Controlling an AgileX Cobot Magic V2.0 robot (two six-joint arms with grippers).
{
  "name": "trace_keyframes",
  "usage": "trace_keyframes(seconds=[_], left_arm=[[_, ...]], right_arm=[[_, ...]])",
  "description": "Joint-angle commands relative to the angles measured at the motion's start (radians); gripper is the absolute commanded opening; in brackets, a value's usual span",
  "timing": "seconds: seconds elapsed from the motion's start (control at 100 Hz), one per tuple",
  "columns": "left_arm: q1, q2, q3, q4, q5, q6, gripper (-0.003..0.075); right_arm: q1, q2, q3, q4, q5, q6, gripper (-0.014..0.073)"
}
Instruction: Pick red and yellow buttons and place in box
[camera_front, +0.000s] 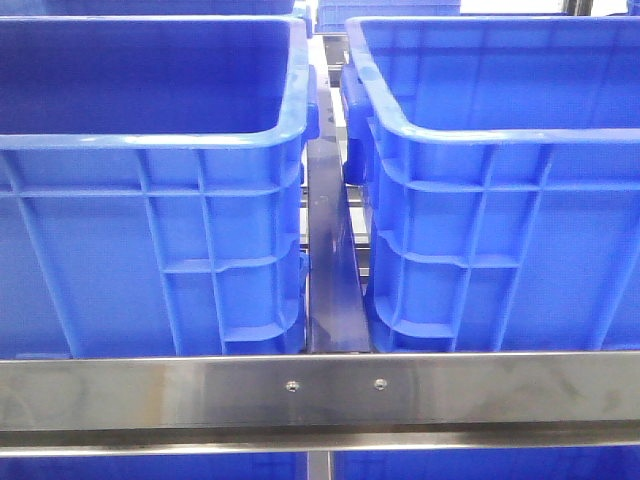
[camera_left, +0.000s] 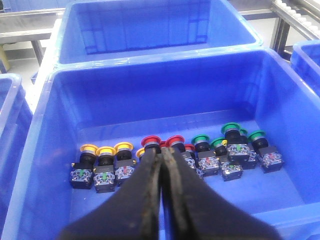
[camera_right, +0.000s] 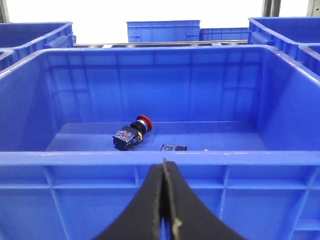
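Steel rail runs across the front, and behind it stand two blue crates, the left crate and the right crate, with a narrow gap between them. Neither arm shows in the front view.

Judging by the wrist views, the task is only begun. One red button lies on its side in the box, with a small dark part just beside it. That is a yellow one, mostly hidden behind the near wall.

Left gripper hangs clenched and empty above the supply crate, over the row: yellow buttons, red buttons, green buttons.

Right gripper is also clenched and empty, outside the near wall of the box.
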Motion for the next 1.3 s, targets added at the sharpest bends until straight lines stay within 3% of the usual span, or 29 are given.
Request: trace_keyframes(seconds=[0.0,0.44,0.67,1.09,1.29], left_arm=[[0.002,0.01,-0.024,0.0,-0.086,-0.01,-0.0019],[0.002,0.005,0.001,0.019,-0.121,-0.01,-0.0019],[0.069,-0.125,0.203,0.023,-0.29,-0.01,-0.0019],[0.114,-0.463,0.576,0.056,-0.315,-0.01,-0.0019],[0.116,-0.458,0.676,0.058,-0.425,-0.01,-0.0019]], right_arm=[[-0.006,-0.021,0.0,0.0,-0.084,-0.001,-0.0067],[-0.006,-0.021,0.0,0.0,-0.084,-0.001,-0.0067],[-0.006,-0.021,0.0,0.0,-0.084,-0.001,-0.0067],[-0.006,-0.021,0.0,0.0,-0.084,-0.001,-0.0067],[-0.006,-0.021,0.0,0.0,-0.084,-0.001,-0.0067]])
